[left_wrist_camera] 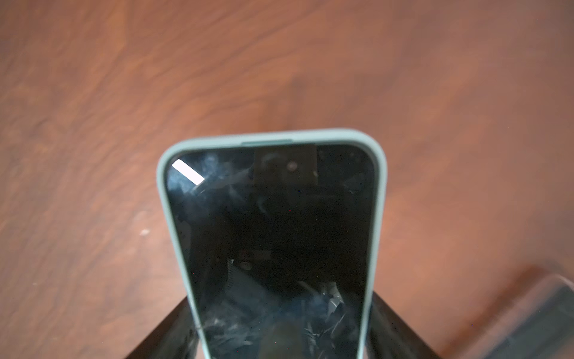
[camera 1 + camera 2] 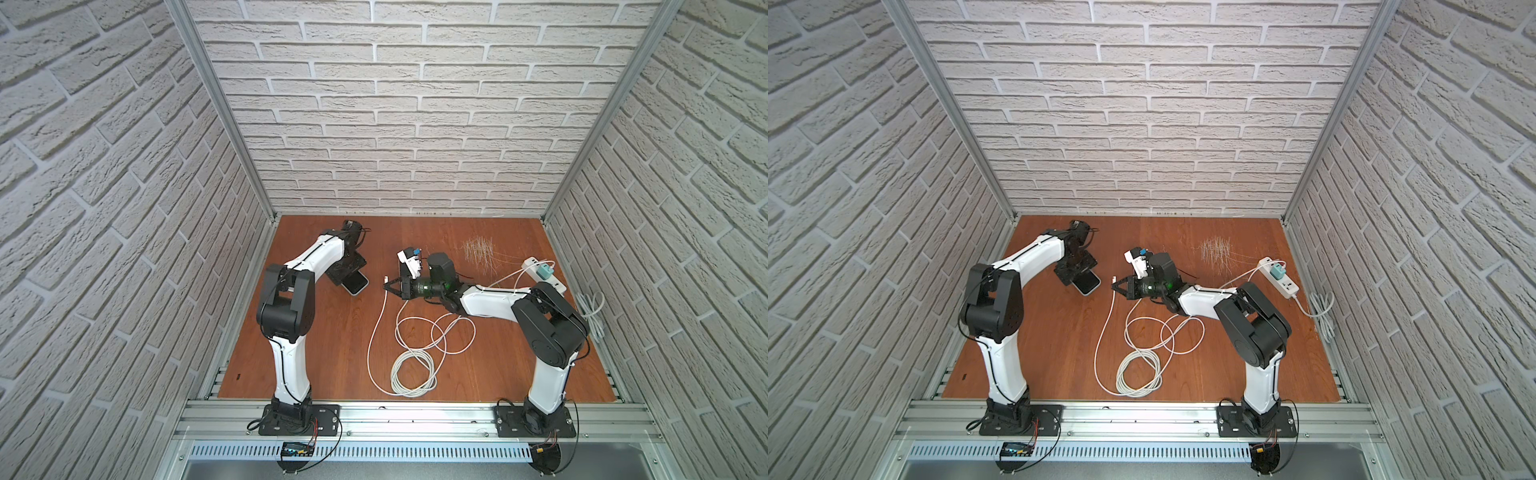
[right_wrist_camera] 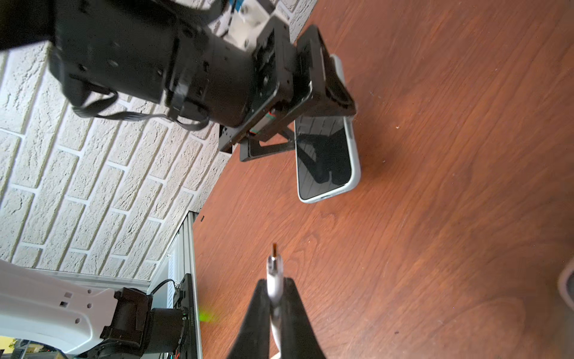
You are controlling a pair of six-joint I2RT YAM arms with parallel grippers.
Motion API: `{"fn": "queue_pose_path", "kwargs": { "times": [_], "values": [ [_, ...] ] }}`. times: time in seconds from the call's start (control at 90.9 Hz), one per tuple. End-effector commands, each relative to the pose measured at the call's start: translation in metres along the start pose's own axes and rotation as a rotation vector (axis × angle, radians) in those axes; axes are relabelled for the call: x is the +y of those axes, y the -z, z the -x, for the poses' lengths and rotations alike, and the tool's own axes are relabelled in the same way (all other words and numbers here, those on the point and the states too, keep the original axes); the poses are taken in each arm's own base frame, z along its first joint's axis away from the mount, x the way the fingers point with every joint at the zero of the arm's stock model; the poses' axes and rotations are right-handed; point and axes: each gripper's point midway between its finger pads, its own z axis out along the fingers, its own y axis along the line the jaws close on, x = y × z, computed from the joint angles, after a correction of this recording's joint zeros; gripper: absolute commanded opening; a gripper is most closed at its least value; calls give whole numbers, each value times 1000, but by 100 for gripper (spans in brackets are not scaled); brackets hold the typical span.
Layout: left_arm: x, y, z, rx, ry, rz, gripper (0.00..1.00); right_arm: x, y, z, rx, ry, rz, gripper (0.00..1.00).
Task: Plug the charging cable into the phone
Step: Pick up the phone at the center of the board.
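Closest to the left wrist lens, the black-screened smartphone in a pale mint-green case (image 1: 273,233) fills the lower middle of the frame. Its lower part is cut off by the picture's edge, and a blurred grey shape in one corner cannot be identified. Smears and a bright reflection mark the glass, and a darker slot interrupts the case rim at the short end. The left gripper (image 1: 281,310) straddles the phone, its black fingers (image 1: 167,335) pressed against the case's two long edges; whether the phone is lifted off the reddish-brown wooden tabletop (image 2: 311,353) cannot be told. In both top views the gripper body covers much of the phone (image 2: 357,286) (image 2: 1088,284), leaving one rounded end visible. The right wrist and top views show the right gripper (image 3: 275,284) closed on the white charging cable (image 3: 275,292) just behind its metal-tipped plug (image 3: 274,264), which points toward the phone's free short end, well apart from it. The top views alone show the cable (image 2: 395,374) lying in loose coils and running to a teal adapter (image 2: 543,273) in a white power strip (image 2: 559,286).
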Motion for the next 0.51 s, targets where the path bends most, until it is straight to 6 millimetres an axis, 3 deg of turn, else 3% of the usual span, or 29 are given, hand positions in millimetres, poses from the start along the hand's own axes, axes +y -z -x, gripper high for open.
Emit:
{"fn": "queue_pose_path", "kwargs": {
  "times": [0.0, 0.176, 0.495],
  "values": [
    [-38, 49, 13, -75, -98, -129, 30, 20, 11, 12, -41, 80, 16, 3],
    [-70, 69, 15, -89, -175, -236, 30, 21, 15, 11, -34, 128, -7, 3],
    [-84, 93, 19, -164, -290, -298, 32, 22, 5, 7, 8, 117, 32, 3]
  ]
}}
